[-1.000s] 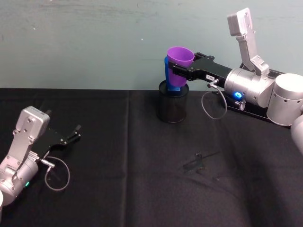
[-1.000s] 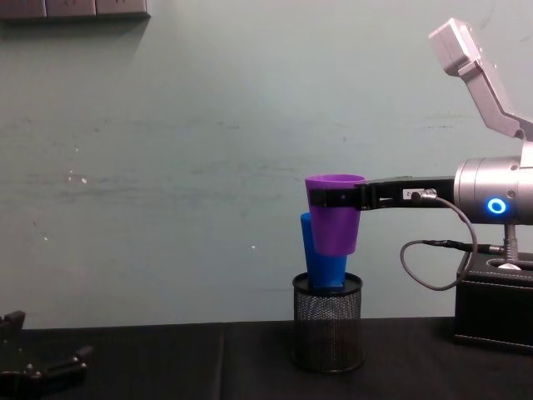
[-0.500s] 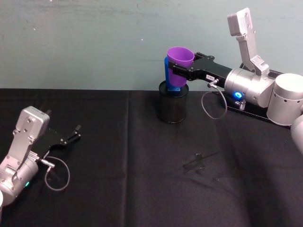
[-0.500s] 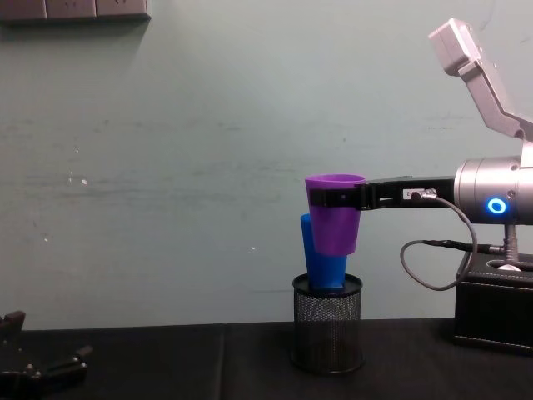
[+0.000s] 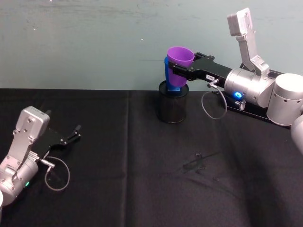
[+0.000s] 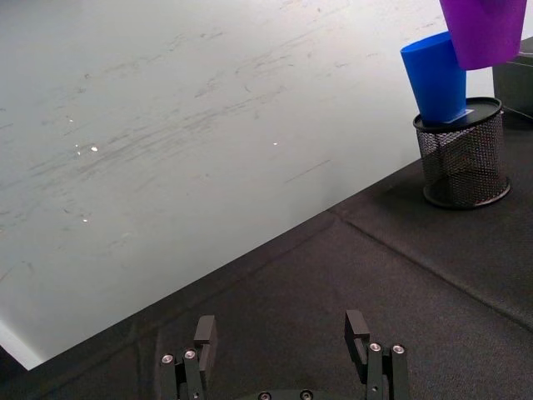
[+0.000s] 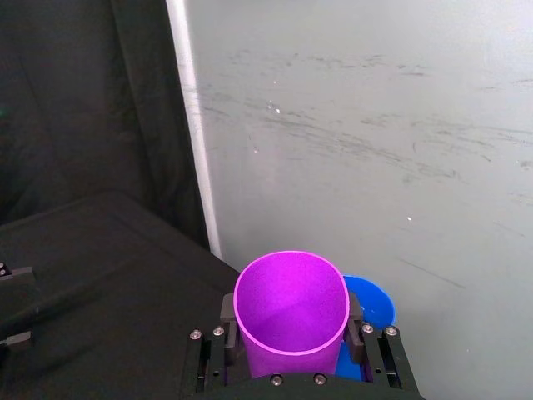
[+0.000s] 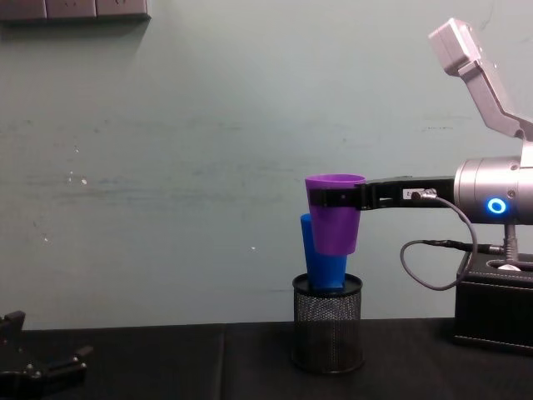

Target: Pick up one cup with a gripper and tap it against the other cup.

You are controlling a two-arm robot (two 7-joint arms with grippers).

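Head cam: high, angled down over the black table (image 5: 142, 165). Chest cam: low, side-on toward the wall (image 8: 166, 167). Left wrist: low, distant; right wrist: close, from above. All share the purple cup (image 5: 179, 57)

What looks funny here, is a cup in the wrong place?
Yes: the blue cup sits on top of the black mesh pen holder instead of standing on the table. The right end effector holds the purple cup in the air right beside it. The left end effector sits open, low at the left.
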